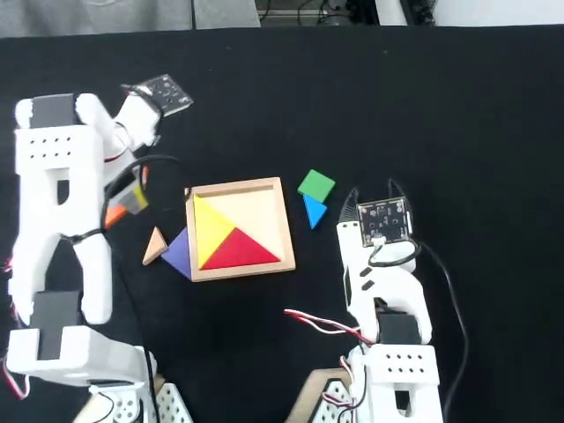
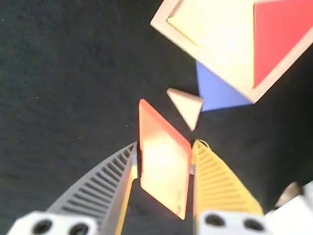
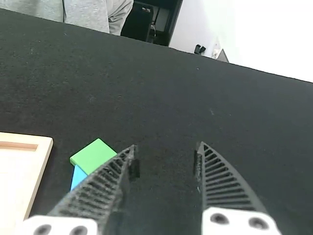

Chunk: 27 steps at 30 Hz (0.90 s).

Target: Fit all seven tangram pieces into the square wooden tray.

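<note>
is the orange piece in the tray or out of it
Out. The orange piece is clamped in the left gripper, apart from the wooden tray, beyond the tray's corner.

left claw (image 2: 164, 164) gripping orange piece (image 2: 164, 159), tray (image 2: 208, 63) near

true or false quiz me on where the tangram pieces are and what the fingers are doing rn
1. The left fingers hold an orange piece. True.
2. The red triangle lies outside the tray. False: it lies in the tray, next to the yellow triangle.
3. The right fingers are open with nothing between them. True.
4. The green square sits in the tray. False: it lies outside, apart from the tray.
</note>
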Tool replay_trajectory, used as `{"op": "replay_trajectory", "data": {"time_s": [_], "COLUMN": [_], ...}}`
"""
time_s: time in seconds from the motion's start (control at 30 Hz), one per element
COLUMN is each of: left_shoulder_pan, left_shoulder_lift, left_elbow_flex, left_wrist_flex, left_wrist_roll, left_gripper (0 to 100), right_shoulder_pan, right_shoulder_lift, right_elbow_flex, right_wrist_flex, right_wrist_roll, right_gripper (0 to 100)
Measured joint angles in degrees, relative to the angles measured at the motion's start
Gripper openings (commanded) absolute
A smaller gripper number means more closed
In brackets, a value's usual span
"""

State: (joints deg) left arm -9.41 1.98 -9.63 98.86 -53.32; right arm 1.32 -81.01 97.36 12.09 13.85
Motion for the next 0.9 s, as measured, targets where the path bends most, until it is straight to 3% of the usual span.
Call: {"op": "replay_trajectory", "data": {"time_s": [0.47,0.9], "left_shoulder_pan": [12.9,27.3], "left_shoulder_lift": [0.0,0.0], "left_elbow_flex": [0.0,0.0], "left_wrist_flex": [0.0,0.0], "left_wrist_roll": [26.5,41.0], "left_gripper": [17,17], "right_shoulder_pan": [3.6,9.5], "right_shoulder_lift": [0.0,0.0], "right_elbow_flex": [0.0,0.0], "right_wrist_flex": [0.0,-0.6], "right_wrist_roll": [-1.1,-7.6], "right_gripper": [19.8,19.8]}}
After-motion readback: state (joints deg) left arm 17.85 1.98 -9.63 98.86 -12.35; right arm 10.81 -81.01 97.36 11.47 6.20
